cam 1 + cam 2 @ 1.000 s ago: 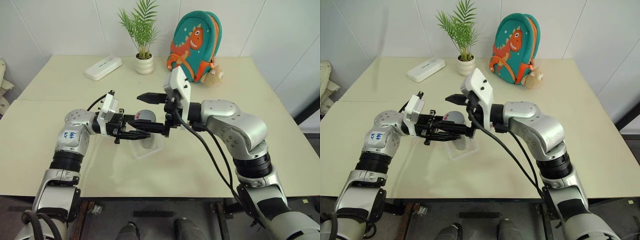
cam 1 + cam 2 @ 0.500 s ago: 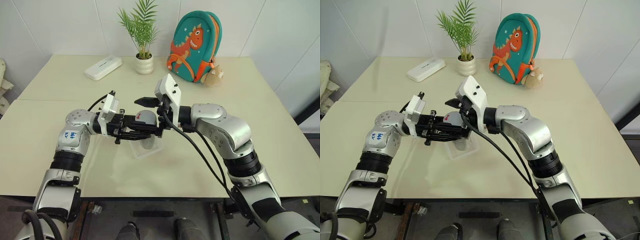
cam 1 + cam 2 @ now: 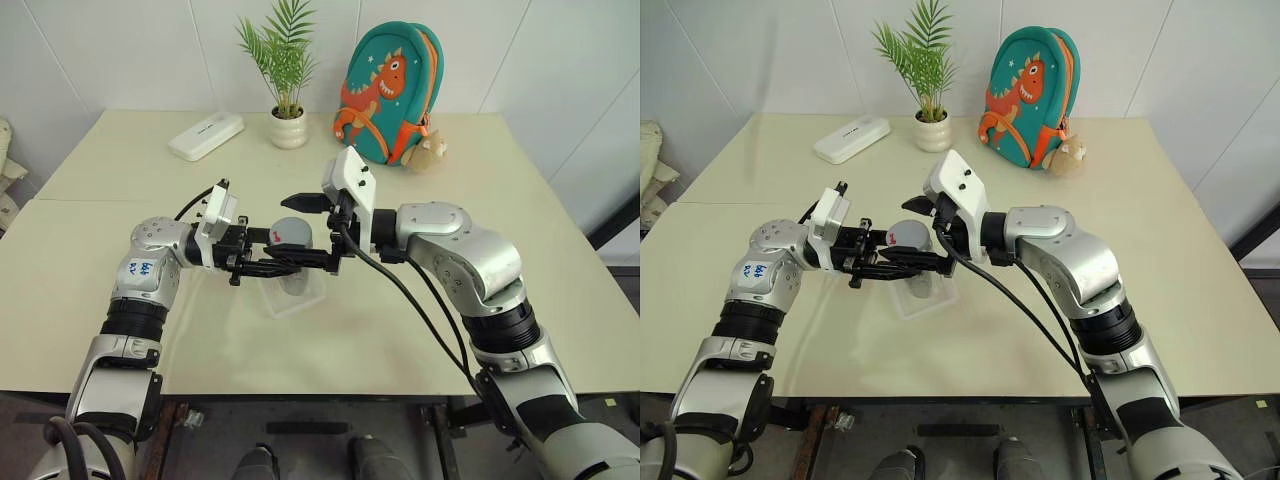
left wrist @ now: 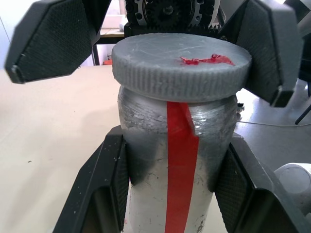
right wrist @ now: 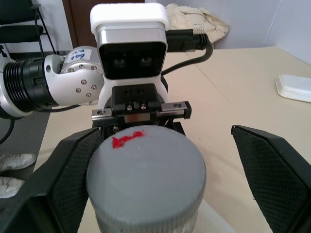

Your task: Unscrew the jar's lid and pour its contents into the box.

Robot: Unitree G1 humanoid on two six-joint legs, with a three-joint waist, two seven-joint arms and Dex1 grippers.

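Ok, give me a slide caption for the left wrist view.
Left tool clamps the jar; right tool's open fingers flank the grey lid.

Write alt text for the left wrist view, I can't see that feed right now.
Close-up of the jar, marked by a red stripe, clamped between the left gripper's jaws with its grey ribbed lid still screwed on. The right gripper's open jaws flank the lid, one on each side, not closed on it. The beige table lies behind.
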